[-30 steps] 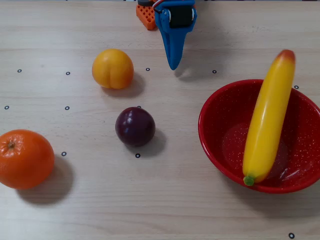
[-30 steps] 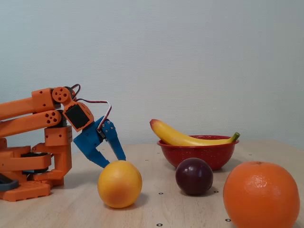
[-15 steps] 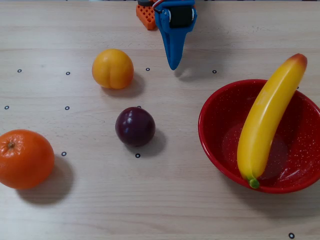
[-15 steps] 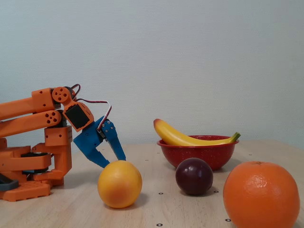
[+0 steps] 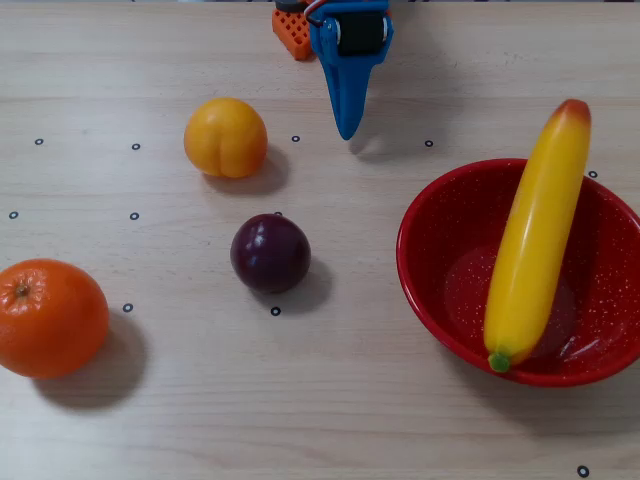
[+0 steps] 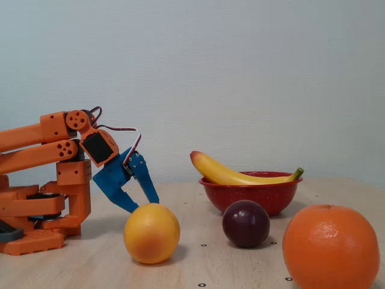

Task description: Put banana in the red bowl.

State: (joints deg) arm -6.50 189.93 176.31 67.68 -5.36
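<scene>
The banana (image 5: 535, 235) lies across the red bowl (image 5: 440, 290) by the desk's right edge, well apart from the empty gripper (image 5: 347, 128), whose jaws stand slightly apart near the far edge.

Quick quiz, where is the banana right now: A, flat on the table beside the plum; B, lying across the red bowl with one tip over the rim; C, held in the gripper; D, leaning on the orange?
B: the banana lies across the red bowl, one tip past its rim, with the gripper apart and empty.
</scene>
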